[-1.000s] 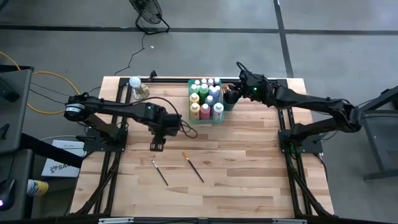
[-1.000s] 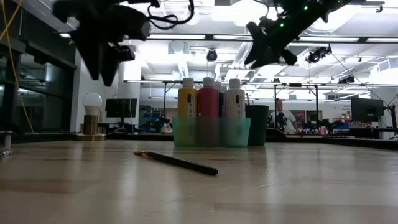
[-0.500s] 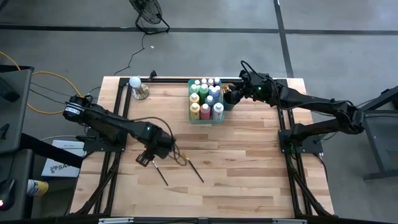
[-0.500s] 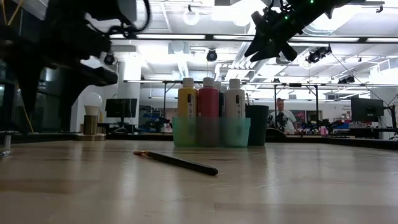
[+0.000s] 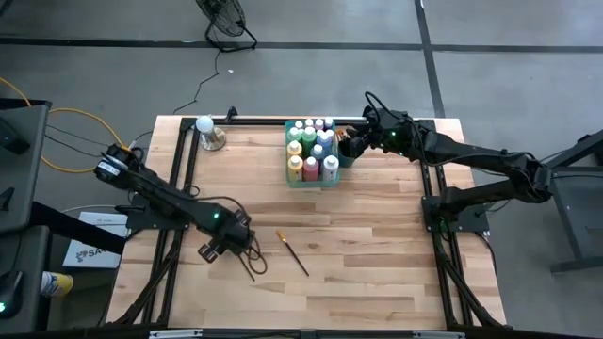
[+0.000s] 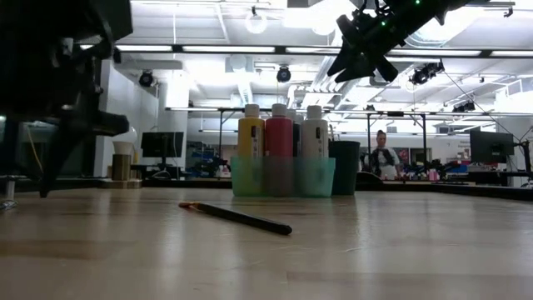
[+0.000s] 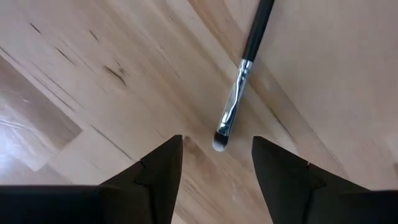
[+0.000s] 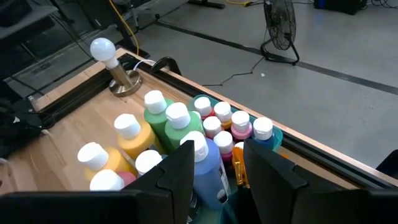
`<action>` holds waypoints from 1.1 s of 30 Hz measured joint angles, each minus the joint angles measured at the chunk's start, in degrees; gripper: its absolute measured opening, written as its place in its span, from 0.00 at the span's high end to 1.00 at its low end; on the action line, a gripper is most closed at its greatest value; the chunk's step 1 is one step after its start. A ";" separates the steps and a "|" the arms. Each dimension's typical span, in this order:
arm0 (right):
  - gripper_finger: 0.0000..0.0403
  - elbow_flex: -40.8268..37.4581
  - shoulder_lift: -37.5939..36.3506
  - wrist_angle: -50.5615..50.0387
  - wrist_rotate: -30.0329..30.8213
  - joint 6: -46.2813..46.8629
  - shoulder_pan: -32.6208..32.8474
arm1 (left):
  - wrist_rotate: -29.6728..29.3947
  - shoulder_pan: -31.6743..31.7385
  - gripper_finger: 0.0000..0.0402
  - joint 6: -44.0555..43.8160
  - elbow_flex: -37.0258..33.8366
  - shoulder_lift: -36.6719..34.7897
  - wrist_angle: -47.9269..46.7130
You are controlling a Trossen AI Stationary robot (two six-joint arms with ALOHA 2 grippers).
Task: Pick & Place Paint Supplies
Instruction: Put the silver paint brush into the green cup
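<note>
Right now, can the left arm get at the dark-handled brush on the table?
Probably yes. The left gripper hangs open just over the dark-handled brush, its bristle tip between the fingers, and nothing lies on the bare wood around it. The orange-tipped brush lies apart.

Overall light: bright and even, from overhead.
Source: ceiling lamps (image 6: 254,18) glare white in the low view.
Shadows: soft and short on the table (image 5: 377,245).
Backlight: left arm (image 6: 58,75) shows as a dark silhouette.
Focus: near tabletop blurred in the low view.

Paintbrush (image 7: 239,87) handle past frame edge
</note>
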 joint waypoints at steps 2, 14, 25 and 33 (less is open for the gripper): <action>0.67 0.00 0.00 0.02 -0.01 0.04 0.00 | -0.13 -0.69 0.53 -1.00 -0.88 0.00 1.03; 0.67 0.00 0.02 0.04 -0.01 0.13 0.00 | -0.77 -1.32 0.70 -1.44 -4.61 -0.20 7.35; 0.67 0.00 0.02 0.04 -0.01 0.13 0.00 | -0.70 -1.30 0.87 -1.46 -5.81 -0.15 8.02; 0.67 0.00 0.02 0.04 -1.42 0.15 0.00 | -0.74 -1.30 0.98 -2.64 -5.85 -0.09 8.01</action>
